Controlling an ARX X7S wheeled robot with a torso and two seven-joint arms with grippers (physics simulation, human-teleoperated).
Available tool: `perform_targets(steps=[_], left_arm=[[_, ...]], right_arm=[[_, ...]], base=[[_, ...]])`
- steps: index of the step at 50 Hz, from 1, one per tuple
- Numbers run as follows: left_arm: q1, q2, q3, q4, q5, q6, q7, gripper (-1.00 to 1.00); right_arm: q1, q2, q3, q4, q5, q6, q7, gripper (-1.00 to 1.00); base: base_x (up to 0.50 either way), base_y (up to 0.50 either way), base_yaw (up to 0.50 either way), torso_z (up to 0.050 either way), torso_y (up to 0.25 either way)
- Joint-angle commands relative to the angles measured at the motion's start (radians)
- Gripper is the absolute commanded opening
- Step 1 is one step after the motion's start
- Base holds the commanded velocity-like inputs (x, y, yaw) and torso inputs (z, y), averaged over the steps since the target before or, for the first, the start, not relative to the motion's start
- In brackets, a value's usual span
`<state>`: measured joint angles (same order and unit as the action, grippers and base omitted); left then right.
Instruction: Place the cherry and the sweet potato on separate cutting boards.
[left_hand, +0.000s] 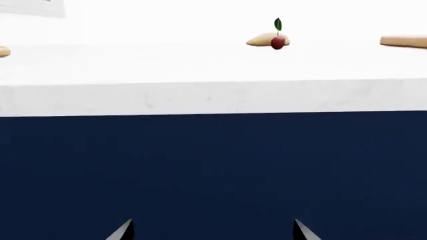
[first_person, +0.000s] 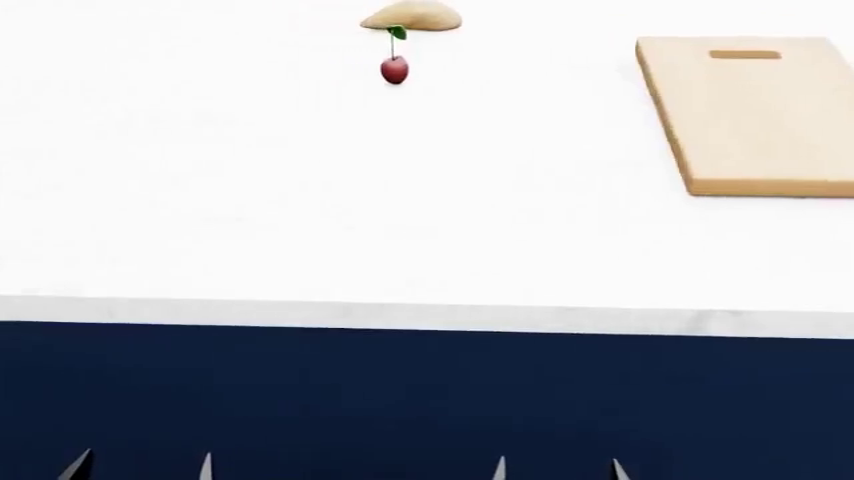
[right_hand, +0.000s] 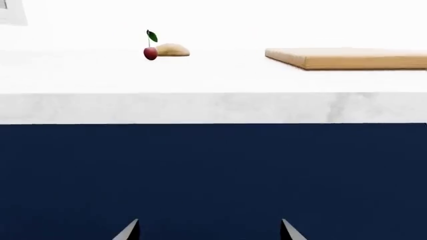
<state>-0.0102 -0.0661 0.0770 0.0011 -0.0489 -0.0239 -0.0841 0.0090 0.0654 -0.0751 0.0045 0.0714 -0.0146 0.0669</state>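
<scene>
**Surfaces: stone, wood and fruit skin**

The counter (first_person: 267, 200) has a white, matt top, and its front edge shows faint grey veining like marble. The counter front (first_person: 400, 400) below is flat dark navy, smooth and without shine. The cutting board (first_person: 761, 110) looks like pale, smooth, unvarnished wood. The cherry (first_person: 394, 70) is smooth dark red with a slight gloss. The sweet potato (first_person: 414, 16) has a smooth, dull tan skin.

On your desk (first_person: 267, 200), the cherry (first_person: 394, 70) sits just before the sweet potato (first_person: 411, 16); a cutting board (first_person: 761, 110) lies well right.
</scene>
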Motion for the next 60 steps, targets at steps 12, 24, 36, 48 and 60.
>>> perform_targets(steps=[12,24,36,48,60], left_arm=[[-0.003,-0.029,0.032,-0.010,-0.031,0.013,-0.026,1.00],[0.021,-0.062,0.026,0.152,-0.072,-0.029,-0.036,1.00],[0.043,-0.088,0.034,0.283,-0.111,-0.119,-0.038,1.00],[-0.104,-0.171,0.003,0.493,-0.220,-0.407,-0.033,1.00],[-0.468,-0.210,-0.113,0.578,-0.496,-0.958,-0.091,1.00]], right_arm=[[-0.002,0.029,-0.034,-0.005,0.010,-0.002,0.046,1.00],[-0.006,0.062,-0.074,-0.136,-0.021,0.108,0.074,1.00],[0.005,0.076,-0.038,-0.295,0.089,0.288,0.087,1.00],[0.163,0.167,0.027,-0.582,0.181,0.694,0.107,1.00],[0.475,0.264,0.179,-0.680,0.400,1.135,0.052,1.00]], base=[[0.01,0.32,0.00,0.000,0.000],[0.00,0.00,0.00,0.032,0.000],[0.00,0.00,0.00,0.050,0.000],[0.00,0.00,0.00,0.050,0.000],[0.00,0.00,0.00,0.036,0.000]])
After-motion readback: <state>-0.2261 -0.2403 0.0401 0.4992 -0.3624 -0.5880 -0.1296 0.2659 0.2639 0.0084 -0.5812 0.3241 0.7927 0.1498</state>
